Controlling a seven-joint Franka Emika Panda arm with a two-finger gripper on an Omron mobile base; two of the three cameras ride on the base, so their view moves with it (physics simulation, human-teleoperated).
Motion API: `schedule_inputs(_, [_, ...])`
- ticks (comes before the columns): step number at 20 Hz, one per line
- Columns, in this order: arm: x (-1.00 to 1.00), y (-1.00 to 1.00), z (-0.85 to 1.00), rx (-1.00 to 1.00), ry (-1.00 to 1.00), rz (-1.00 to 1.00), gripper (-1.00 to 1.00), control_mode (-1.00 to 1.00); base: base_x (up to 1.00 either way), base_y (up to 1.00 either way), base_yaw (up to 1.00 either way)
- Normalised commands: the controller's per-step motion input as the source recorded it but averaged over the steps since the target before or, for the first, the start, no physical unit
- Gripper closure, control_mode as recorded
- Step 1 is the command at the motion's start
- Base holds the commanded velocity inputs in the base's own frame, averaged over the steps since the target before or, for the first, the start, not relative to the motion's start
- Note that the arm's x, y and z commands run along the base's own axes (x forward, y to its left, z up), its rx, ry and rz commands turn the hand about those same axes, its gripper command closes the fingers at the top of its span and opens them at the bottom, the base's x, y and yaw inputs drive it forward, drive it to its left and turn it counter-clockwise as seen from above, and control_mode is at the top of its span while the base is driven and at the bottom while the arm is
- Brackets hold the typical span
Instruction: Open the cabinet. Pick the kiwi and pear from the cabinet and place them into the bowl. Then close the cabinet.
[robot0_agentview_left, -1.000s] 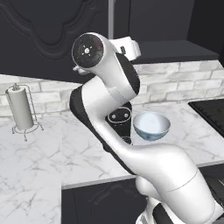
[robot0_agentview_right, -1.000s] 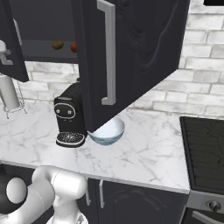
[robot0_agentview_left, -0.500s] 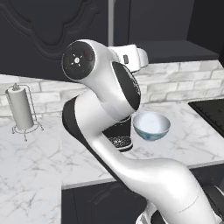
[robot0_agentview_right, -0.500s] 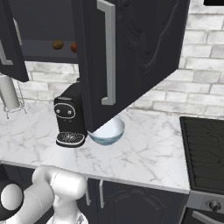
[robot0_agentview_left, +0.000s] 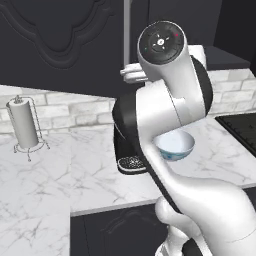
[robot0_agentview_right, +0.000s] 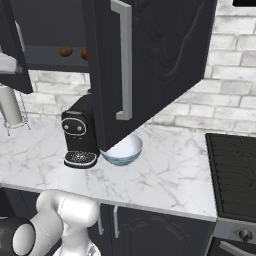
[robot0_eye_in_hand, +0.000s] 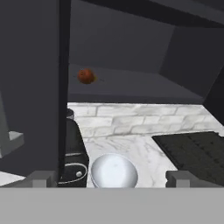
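The black cabinet (robot0_agentview_right: 160, 60) stands open, its right door swung out over the counter with the silver handle (robot0_agentview_right: 123, 60) facing me. On the shelf inside lie the yellowish-tan kiwi (robot0_agentview_right: 65, 51) and, beside it, the reddish-brown pear (robot0_agentview_right: 84, 52) (robot0_eye_in_hand: 86, 76), half hidden by the door edge in the right base view. The white bowl (robot0_agentview_right: 120, 150) (robot0_agentview_left: 175, 145) (robot0_eye_in_hand: 113, 170) sits on the counter under the door. My gripper (robot0_eye_in_hand: 111, 177) is open and holds nothing; it points at the shelf from a distance, well short of the kiwi.
A black coffee machine (robot0_agentview_right: 80, 132) (robot0_eye_in_hand: 74, 153) stands just left of the bowl. A paper towel holder (robot0_agentview_left: 25, 127) is at the far left of the marble counter (robot0_agentview_right: 170, 175). A black stove (robot0_agentview_right: 232, 170) lies to the right. The left door (robot0_agentview_left: 60, 40) hangs close to the arm.
My arm has swung: its big round joint has moved right and up in the left base view. Cabinet doors, fruit and bowl have stayed put.
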Motion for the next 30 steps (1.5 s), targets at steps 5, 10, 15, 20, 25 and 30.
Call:
schedule_inputs(5, [0.00, -0.68, -0.03, 0.26, 0.00, 0.20, -1.00, -1.00, 0.00, 0.00, 0.00])
schedule_inputs(10, [0.23, -0.32, -0.01, 0.29, 0.09, 0.26, -1.00, -1.00, 0.00, 0.00, 0.00])
schedule_inputs(15, [0.60, -0.14, -0.02, 0.27, 0.12, 0.33, -1.00, -1.00, 0.00, 0.00, 0.00])
schedule_inputs(20, [0.79, -0.01, 0.00, 0.20, 0.06, 0.39, -1.00, -1.00, 0.00, 0.00, 0.00])
schedule_inputs(25, [0.63, 0.07, -0.30, 0.09, 0.00, 0.38, -1.00, -1.00, 0.00, 0.00, 0.00])
schedule_inputs(30, [0.51, 0.16, -0.30, 0.06, 0.00, 0.37, -1.00, -1.00, 0.00, 0.00, 0.00])
